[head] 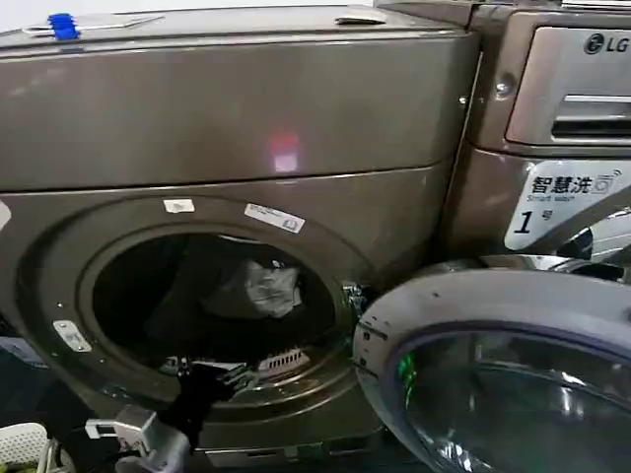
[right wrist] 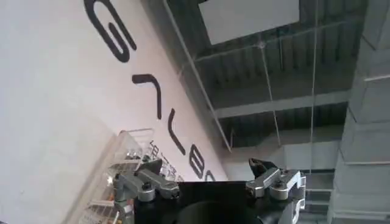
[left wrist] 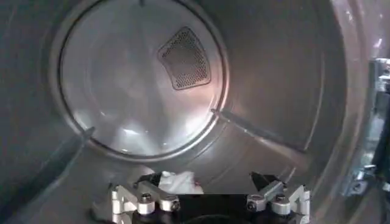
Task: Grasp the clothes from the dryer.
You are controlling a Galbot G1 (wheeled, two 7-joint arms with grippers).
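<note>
1. Your left claw (left wrist: pixel 210 185) is at the near lip of the dryer (head: pixel 394 217) port, facing into the drum. Jaws spread wide, nothing held.
2. The clothes (left wrist: pixel 173 181), a small white wad, lie on the drum floor just beyond the claw, w/ no fingertip touching them yet. They sit off-centre in the jaw gap, not btwn the tips.
3. In the head view the wad (head: pixel 268 288) shows inside the dark drum, up and right of the arm. No clear long axis; it's a crumpled lump.
4. Judgement: shift the claw sideways toward the wad, then push in before closing.
5. Drum holds only that wad as far as visible.
6. Right claw (right wrist: pixel 210 173) is parked away from the dryer, pointing up toward the ceiling, jaws wide, empty. Left arm's nearer, so use it.
</note>
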